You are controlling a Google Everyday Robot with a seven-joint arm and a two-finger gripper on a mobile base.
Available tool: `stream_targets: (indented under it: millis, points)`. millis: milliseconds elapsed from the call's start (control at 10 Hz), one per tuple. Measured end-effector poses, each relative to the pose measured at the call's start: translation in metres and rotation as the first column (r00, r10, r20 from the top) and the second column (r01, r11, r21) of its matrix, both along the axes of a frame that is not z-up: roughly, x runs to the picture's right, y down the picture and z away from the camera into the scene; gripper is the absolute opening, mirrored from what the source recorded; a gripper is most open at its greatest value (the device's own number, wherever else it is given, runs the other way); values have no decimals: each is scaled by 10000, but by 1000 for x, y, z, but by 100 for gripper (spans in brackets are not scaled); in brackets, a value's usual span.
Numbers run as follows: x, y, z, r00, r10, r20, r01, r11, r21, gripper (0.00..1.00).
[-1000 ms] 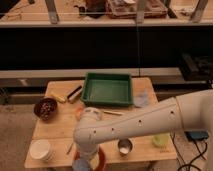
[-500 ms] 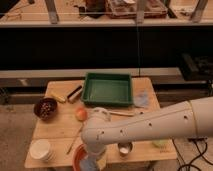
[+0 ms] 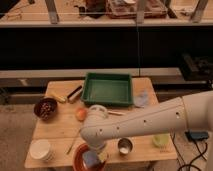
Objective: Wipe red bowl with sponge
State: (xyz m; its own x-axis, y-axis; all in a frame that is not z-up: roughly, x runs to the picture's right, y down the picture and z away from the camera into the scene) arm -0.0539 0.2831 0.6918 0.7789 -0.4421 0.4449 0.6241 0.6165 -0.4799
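Your robot's white arm (image 3: 150, 120) reached in from the right edge and bent down over the front of the wooden tabletop (image 3: 60, 127). Its hand (image 3: 93, 157) sat low at the front edge, right over the red bowl (image 3: 80, 156), of which only part of the rim and inside showed at the bottom of the view. The sponge (image 3: 91, 159), a small grey-blue block, was held in the hand over the bowl. The fingers were clamped on the sponge.

Around that spot you had a small metal cup (image 3: 125, 146) just right of the bowl, and a white bowl (image 3: 40, 149) at the front left corner. A thin stick (image 3: 73, 142) lay on the wood between the white bowl and the red one. Further back on the left stood a dark maroon bowl (image 3: 45, 108) of brown bits, with a yellow item (image 3: 57, 97) and a dark bar (image 3: 75, 93) behind it. An orange round thing (image 3: 81, 114) rested just beside the arm's elbow. The green tray (image 3: 107, 89) sat at the back middle, a bluish cloth-like piece (image 3: 141, 99) lay to its right, and a pale green item (image 3: 160, 140) lay at the front right.
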Motion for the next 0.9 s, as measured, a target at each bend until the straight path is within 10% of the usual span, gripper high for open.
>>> stream_targets:
  millis: [900]
  points:
    - [-62,23,-19,9846,-636,1627,707,9968,-383,18]
